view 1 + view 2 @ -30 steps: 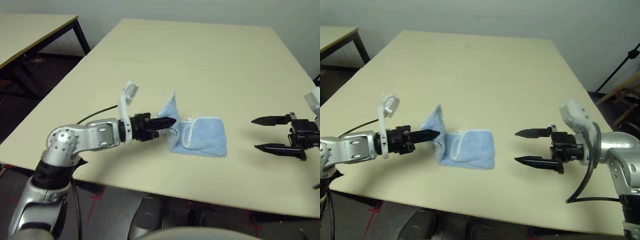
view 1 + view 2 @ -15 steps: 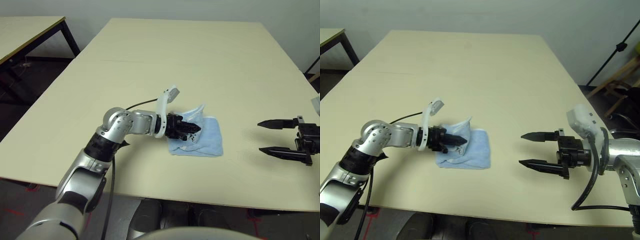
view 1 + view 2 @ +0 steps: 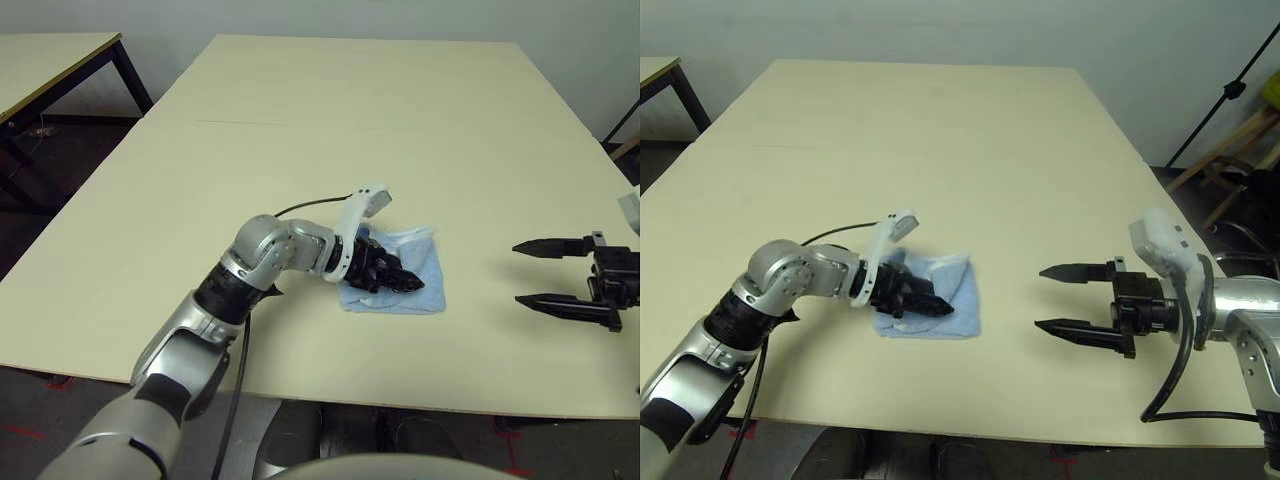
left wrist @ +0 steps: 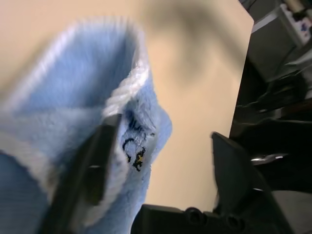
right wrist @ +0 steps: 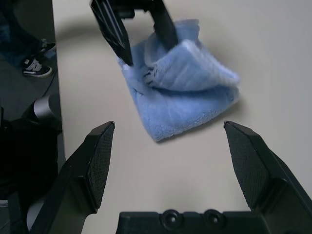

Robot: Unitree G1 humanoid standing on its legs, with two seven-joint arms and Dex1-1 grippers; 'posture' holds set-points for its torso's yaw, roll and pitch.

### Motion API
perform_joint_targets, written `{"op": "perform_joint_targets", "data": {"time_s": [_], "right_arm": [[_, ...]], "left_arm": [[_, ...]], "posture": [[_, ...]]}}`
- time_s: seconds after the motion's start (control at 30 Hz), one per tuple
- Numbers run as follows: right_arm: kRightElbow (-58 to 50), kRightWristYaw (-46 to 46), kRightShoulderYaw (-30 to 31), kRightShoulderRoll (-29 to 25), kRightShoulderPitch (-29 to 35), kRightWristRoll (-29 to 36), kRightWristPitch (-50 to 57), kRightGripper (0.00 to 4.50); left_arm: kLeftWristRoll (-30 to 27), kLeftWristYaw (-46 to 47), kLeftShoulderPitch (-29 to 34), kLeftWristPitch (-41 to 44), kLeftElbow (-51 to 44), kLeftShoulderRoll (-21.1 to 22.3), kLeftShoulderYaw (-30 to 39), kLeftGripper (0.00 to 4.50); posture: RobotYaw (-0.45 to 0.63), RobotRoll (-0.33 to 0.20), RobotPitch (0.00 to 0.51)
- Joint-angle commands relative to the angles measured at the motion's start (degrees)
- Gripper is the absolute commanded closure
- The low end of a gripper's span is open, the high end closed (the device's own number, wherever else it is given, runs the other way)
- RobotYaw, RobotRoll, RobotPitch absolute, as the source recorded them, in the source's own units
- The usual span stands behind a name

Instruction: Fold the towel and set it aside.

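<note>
Towel, one, lies folded on one table beneath the released left hand, beside the wide-open right hand.

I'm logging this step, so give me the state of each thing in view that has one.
Towel: on the table, partly folded, its upper layer loose and rumpled.
Left gripper: open, at the towel.
Right gripper: open, empty, apart from the towel.
Table: upright, bearing the towel.
</note>
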Motion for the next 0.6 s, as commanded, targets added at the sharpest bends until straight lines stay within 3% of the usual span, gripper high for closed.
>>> {"op": "perform_joint_targets", "data": {"time_s": [0.03,0.2,0.33,0.5,0.6], "right_arm": [[0.09,-0.36,1.43,1.09,-2.43,1.35,1.05,0.0],[-1.21,-3.81,4.5,4.11,-7.53,1.83,4.07,0.0],[-3.51,-7.5,10.61,7.63,-12.61,-0.68,4.46,0.0],[-4.79,-11.23,20.83,12.3,-16.68,-8.48,1.55,0.0],[-4.3,-12.75,23.86,14.27,-17.46,-11.91,-0.89,0.0]], "left_arm": [[-1.39,-1.56,-0.12,2.53,-5.63,3.26,5.19,0.01],[-4.04,-2.04,5.37,4.64,-11.49,9.84,14.56,0.01],[0.16,-4.33,15.13,-4.26,-12.9,14.68,18.66,0.01],[4.43,-6.69,25.13,-13.84,-11.55,17.5,22.13,0.01],[4.87,-6.48,27.77,-15.47,-11.06,17.33,23.74,0.01]], "posture": [[0.15,0.0,0.068],[0.16,0.0,0.065],[0.17,0.0,0.065],[0.18,0.0,0.067],[0.19,0.0,0.071]]}}
